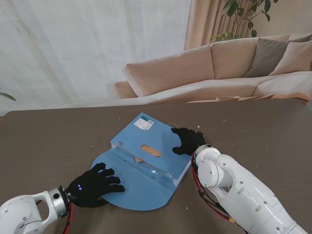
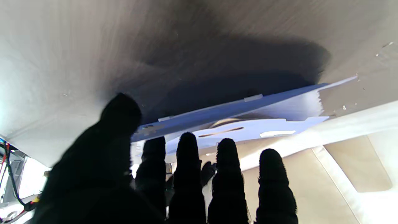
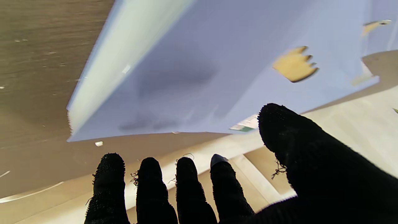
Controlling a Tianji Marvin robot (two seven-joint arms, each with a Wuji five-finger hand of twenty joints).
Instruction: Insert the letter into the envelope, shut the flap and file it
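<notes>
A blue envelope [image 1: 146, 139] lies slanted on the dark brown table [image 1: 253, 131], with a white label [image 1: 144, 124] at its far corner. Its rounded flap [image 1: 146, 192] lies open toward me. My left hand [image 1: 95, 186] hovers over the flap's left part, fingers apart and holding nothing. My right hand [image 1: 187, 141] is spread over the envelope's right edge, open. A tan patch shows through the slot [image 1: 151, 151]; whether it is the letter I cannot tell. The right wrist view shows the envelope [image 3: 186, 77] just beyond my fingers [image 3: 149, 186]. The left wrist view shows the flap [image 2: 224, 116] at my fingertips [image 2: 186, 146].
Small crumbs [image 1: 199, 127] dot the table around the envelope. Behind the table's far edge [image 1: 73, 108] stand a beige sofa [image 1: 204, 73], a curtain and a plant [image 1: 243, 14]. Bare tabletop extends to the left and right of the envelope.
</notes>
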